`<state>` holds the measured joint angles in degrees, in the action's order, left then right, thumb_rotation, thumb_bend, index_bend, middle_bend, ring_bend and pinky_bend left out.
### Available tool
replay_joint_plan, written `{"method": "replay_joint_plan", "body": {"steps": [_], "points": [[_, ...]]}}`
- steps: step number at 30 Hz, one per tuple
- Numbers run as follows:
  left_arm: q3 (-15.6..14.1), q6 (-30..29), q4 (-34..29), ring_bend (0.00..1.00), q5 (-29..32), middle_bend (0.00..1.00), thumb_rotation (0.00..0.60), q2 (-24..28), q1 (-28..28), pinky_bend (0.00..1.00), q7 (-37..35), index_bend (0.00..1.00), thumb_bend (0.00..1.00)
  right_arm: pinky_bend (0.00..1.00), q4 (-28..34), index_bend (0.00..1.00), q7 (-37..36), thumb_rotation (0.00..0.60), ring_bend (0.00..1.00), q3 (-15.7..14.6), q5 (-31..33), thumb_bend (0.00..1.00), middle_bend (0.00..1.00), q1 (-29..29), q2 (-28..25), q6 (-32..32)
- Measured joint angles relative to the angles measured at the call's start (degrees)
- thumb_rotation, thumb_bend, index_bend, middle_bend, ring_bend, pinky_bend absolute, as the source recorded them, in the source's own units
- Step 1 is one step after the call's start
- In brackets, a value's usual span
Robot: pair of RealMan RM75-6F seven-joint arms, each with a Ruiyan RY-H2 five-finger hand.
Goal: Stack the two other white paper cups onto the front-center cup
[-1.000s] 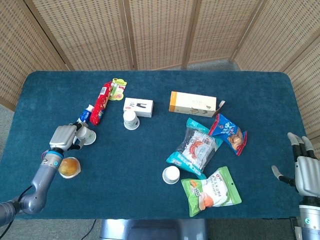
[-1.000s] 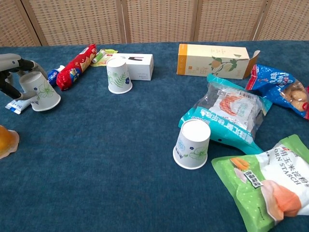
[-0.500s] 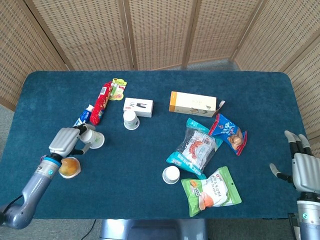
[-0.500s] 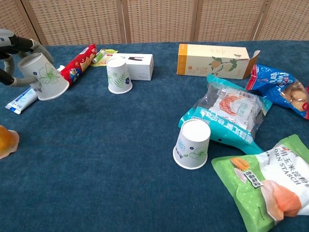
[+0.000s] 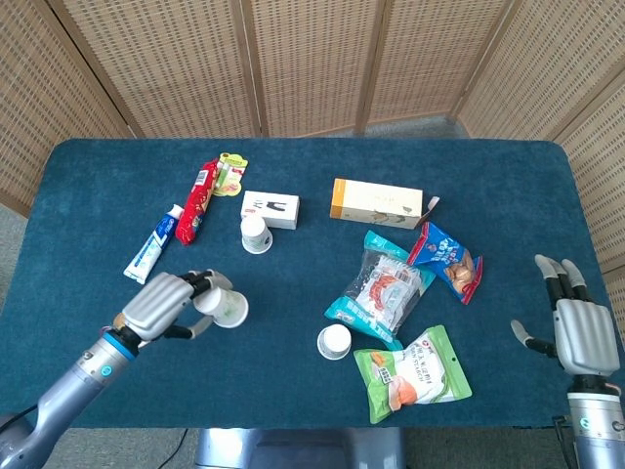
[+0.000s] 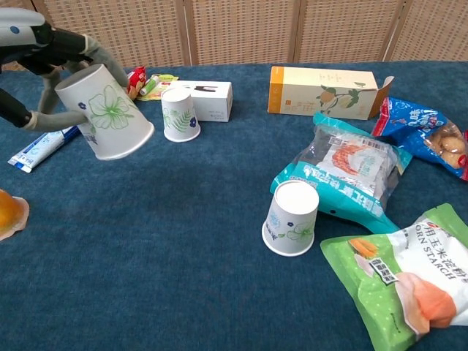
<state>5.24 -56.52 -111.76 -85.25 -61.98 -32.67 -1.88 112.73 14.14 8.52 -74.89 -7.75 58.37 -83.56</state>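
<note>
My left hand (image 5: 161,304) (image 6: 33,51) grips a white paper cup with a green flower print (image 5: 223,307) (image 6: 106,113), lifted above the table and tilted, mouth down and to the right. The front-center cup (image 5: 334,342) (image 6: 291,217) stands upside down beside the snack bags. A third white cup (image 5: 255,234) (image 6: 180,113) stands upside down in front of a small white box. My right hand (image 5: 579,327) hovers open, holding nothing, at the table's right edge, seen only in the head view.
Snack bags (image 5: 389,289) (image 5: 414,372) (image 5: 447,259) crowd the right of the front-center cup. A long carton (image 5: 377,202) and white box (image 5: 270,209) lie behind. A toothpaste tube (image 5: 153,243), red packet (image 5: 196,200) and a golden-brown bun lie at left.
My left hand has lifted the flower-print cup off the table and carried it right and toward the front. The right hand has drifted slightly inward.
</note>
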Motion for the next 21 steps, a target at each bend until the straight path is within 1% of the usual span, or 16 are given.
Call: {"method": "replay_joint_plan", "body": {"steps": [4, 9, 15, 21], "points": [[-0.2, 2.0, -1.5, 0.35, -1.7, 0.3, 0.6, -0.3, -2.0, 0.59, -0.4, 0.31, 0.46, 0.41, 0.2, 0.0, 0.1, 0.542, 0.0, -0.6, -1.1, 0.28, 0.13, -0.1, -0.2, 0.5], [0.1, 3.7, -2.0, 0.34, -1.6, 0.29, 0.6, -1.7, -3.9, 0.59, 1.6, 0.31, 0.46, 0.41, 0.5, 0.0, 0.1, 0.542, 0.0, -1.2, -2.9, 0.28, 0.13, -0.1, -0.4, 0.4], [1.2, 6.3, -2.3, 0.34, 0.5, 0.29, 0.6, -5.0, -7.0, 0.58, 5.2, 0.31, 0.46, 0.41, 0.9, 0.0, -0.3, 0.542, 0.0, -2.0, -4.3, 0.28, 0.13, 0.3, -0.8, 0.1], [2.5, 9.3, -1.8, 0.33, 4.5, 0.29, 0.6, -8.2, -10.4, 0.58, 8.3, 0.31, 0.46, 0.41, 0.9, 0.0, -1.1, 0.543, 0.0, -2.3, -4.8, 0.28, 0.13, 0.6, -1.1, 0.0]]}}
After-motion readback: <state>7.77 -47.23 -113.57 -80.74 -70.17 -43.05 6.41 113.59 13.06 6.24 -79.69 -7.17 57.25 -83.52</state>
